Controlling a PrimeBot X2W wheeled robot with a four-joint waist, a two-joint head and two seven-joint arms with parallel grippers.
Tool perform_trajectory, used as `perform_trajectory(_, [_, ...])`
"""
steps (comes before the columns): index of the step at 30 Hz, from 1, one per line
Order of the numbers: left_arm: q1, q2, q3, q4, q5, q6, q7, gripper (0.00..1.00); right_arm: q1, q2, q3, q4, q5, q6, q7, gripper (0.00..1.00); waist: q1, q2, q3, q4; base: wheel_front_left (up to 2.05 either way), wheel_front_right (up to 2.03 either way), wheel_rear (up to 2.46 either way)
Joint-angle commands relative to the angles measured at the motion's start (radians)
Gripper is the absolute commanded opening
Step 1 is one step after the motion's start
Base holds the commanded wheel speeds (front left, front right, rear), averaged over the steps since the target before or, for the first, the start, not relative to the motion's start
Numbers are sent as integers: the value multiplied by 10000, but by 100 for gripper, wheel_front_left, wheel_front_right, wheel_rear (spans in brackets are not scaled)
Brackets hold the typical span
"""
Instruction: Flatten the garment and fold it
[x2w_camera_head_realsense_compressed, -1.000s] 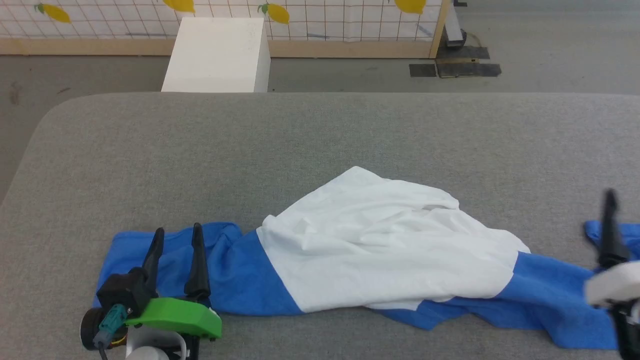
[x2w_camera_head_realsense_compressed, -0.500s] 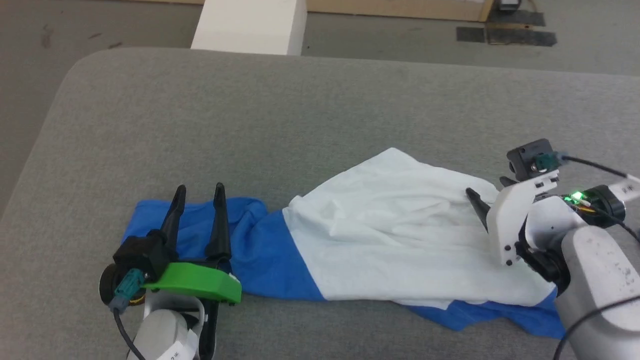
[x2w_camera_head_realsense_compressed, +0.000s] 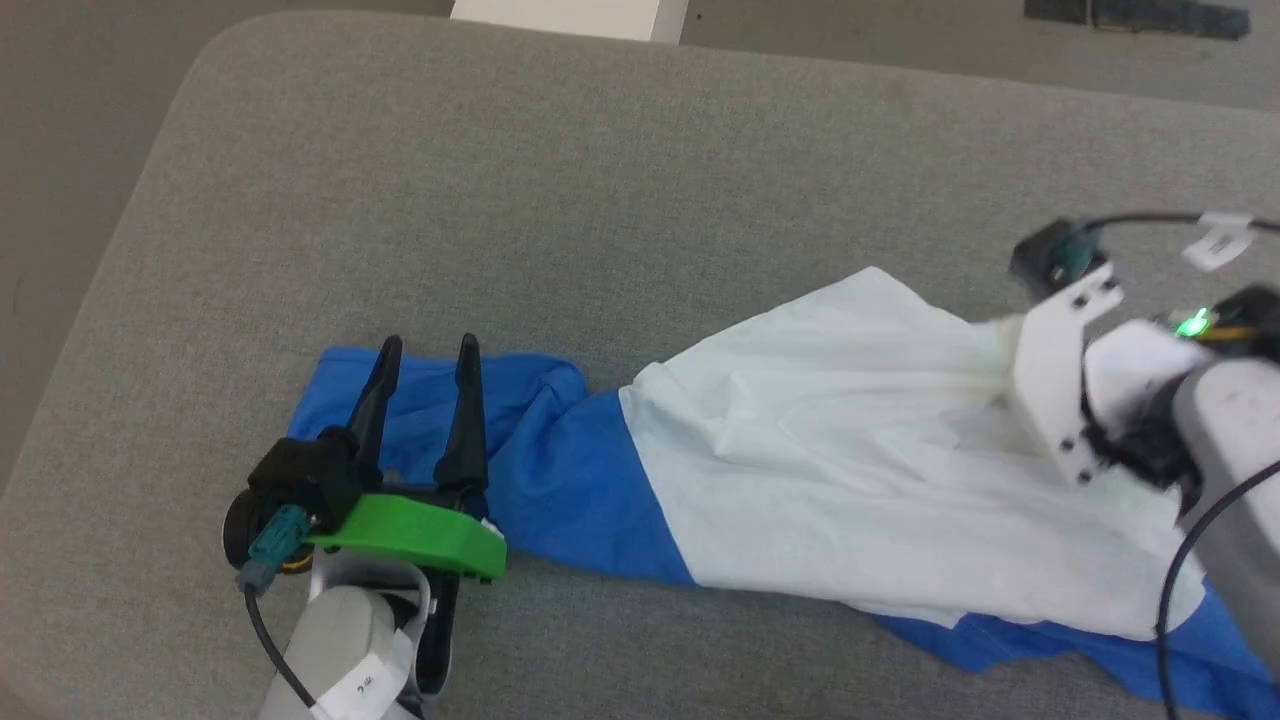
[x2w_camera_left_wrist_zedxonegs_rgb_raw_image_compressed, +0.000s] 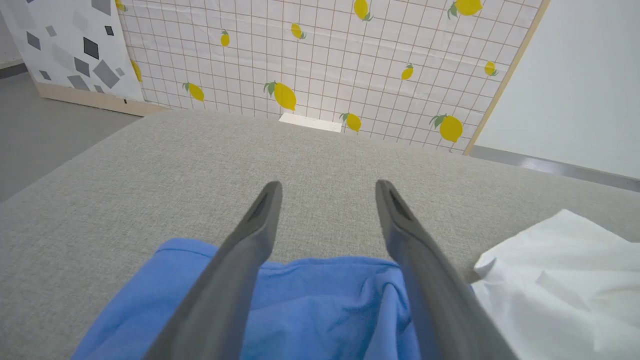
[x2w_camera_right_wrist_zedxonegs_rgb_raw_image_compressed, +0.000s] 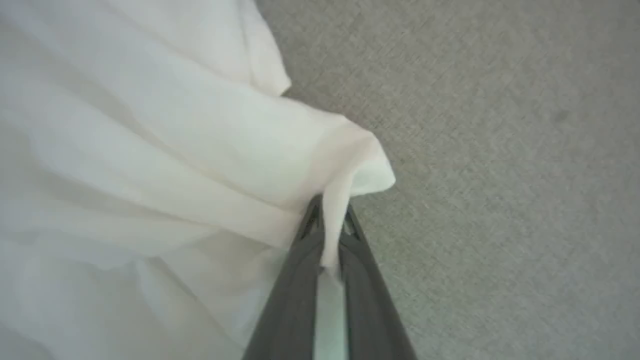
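1. Lying across the near part of the grey table (x2w_camera_head_realsense_compressed: 500, 180), the garment (x2w_camera_head_realsense_compressed: 850, 470) is seen crumpled, neither flat nor folded; its white body is heaped at the middle and right, with blue cloth at the left end and along the near right edge.
2. The left gripper (x2w_camera_head_realsense_compressed: 430, 342) is found wide open, with nothing between its 2 fingers. It is held over the blue sleeve (x2w_camera_head_realsense_compressed: 540, 480) at the garment's left end; contact with the cloth cannot be told.
3. The right gripper (x2w_camera_right_wrist_zedxonegs_rgb_raw_image_compressed: 330, 210) is found closed on a fold of the white cloth at the garment's far right edge. In the right wrist view the fold is seen pinched between the 2 fingertips, with a small corner protruding past them above the table.
4. In the head view the right fingers are hidden behind a white wrist mount (x2w_camera_head_realsense_compressed: 1060, 390); the white cloth is gathered into creases running towards that mount.
5. A lemon-patterned screen (x2w_camera_left_wrist_zedxonegs_rgb_raw_image_compressed: 325, 60) is noted beyond the table's far edge in the left wrist view.
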Motion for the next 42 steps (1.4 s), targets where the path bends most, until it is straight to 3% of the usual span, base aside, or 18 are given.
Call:
perform_trajectory(1, [-296,-51,-85,-75,-82,-40,-45,100,-531,-189,-27,-31,-180,-17,-306,0,0,0,351,220,0,0,0])
perform_trajectory(6, [-703,-54,-526,-211,-440,33,-45,100,-2288,-410,-128,98,-1011,-17,-1431,0,0,0,903,617,0,0,0])
perform_trajectory(15, [-1360,-55,-1396,-395,-1055,286,-45,100,-5289,-343,-499,1619,-3308,-17,-4293,0,0,0,1890,1692,0,0,0])
perform_trajectory(23, [-1415,-56,-1623,-448,-1215,437,-45,100,-5960,166,-250,3495,-3701,-17,-5375,0,0,0,2269,1835,0,0,0])
perform_trajectory(24, [-1413,-56,-1618,-428,-1194,444,-45,100,-5889,252,-291,3654,-3637,-17,-5458,11,0,0,2239,1769,0,0,0])
perform_trajectory(25, [-1409,-56,-1613,-396,-1161,443,-45,100,-5766,341,-347,3822,-3530,-17,-5605,49,0,0,2170,1682,0,0,0])
perform_trajectory(26, [-1403,-56,-1604,-361,-1124,431,-45,100,-5659,407,-444,3967,-3392,-17,-5707,100,0,0,2099,1603,0,0,0])
perform_trajectory(30, [-1340,-56,-1463,-198,-829,361,-45,100,-4961,687,-907,4143,-2783,-17,-6389,100,0,0,1591,1167,0,0,0])
perform_trajectory(34, [-1082,-49,-1104,41,-334,279,-45,100,-3768,1092,-1438,3533,-2020,-17,-7391,100,0,0,828,532,0,0,0])
perform_trajectory(42, [-215,704,-818,987,252,273,348,100,347,2048,-2696,-43,-1413,-17,-9297,100,0,0,-528,-819,0,0,0])
